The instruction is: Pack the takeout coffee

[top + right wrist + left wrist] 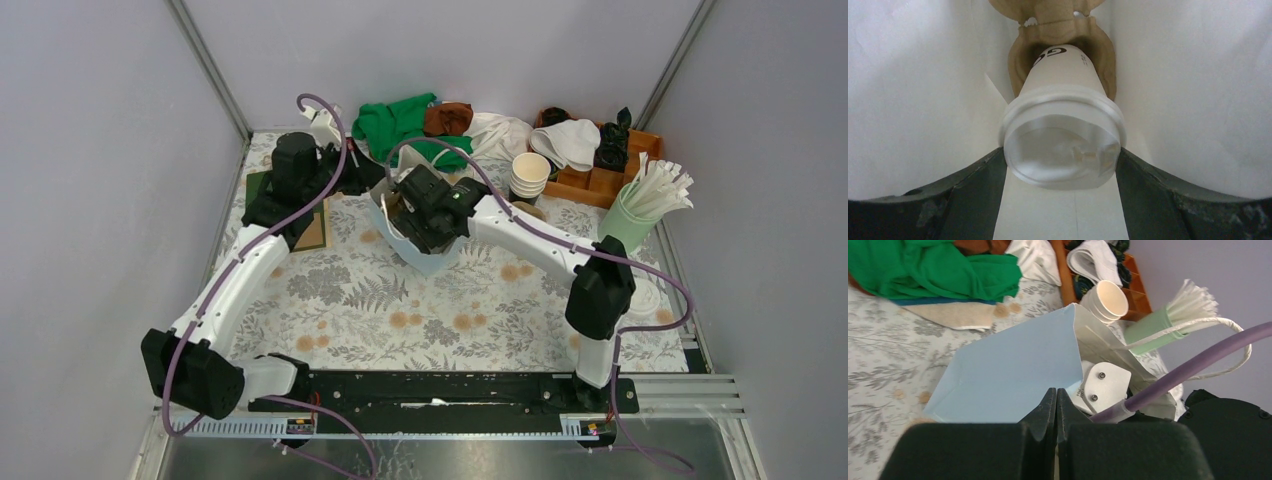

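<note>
Paper likely makes the takeout coffee [1063, 125] light and crushable, so with your right gripper [1062, 165] clamped on its lid, cup seated in the pulp tray [1020, 60] inside the bag [1013, 370], left gripper [1056, 395] pinched together, squeeze gently under the rim.

The only print I can make out is on the side of the takeout coffee [1062, 95]: dark capitals starting with a G, then a rounded letter, the rest hidden by the pulp tray [1020, 60]. Smaller marks beside them are too tiny to read.
</note>
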`<state>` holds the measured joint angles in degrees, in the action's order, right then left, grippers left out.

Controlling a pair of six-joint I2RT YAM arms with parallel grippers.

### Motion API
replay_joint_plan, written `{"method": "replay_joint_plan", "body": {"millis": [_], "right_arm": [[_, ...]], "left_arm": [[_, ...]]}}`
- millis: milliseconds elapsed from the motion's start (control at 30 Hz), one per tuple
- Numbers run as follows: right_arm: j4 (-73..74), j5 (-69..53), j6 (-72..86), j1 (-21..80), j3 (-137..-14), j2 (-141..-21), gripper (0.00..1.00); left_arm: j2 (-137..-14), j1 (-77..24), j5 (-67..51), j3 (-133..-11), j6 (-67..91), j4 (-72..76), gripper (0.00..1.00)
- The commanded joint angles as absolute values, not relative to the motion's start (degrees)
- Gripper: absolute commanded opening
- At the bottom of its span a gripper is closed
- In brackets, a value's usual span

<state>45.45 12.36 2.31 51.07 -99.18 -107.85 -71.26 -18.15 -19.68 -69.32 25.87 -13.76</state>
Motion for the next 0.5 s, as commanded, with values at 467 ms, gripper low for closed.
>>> {"method": "replay_joint_plan", "body": {"millis": [467], "right_arm": [[64.04,10.82,7.53,50.02,-99.77,-99.28,0.61]], "left_arm": [[-74.52,-21.53,-33.21,-64.86,31.84,-8.53,0.00]]}}
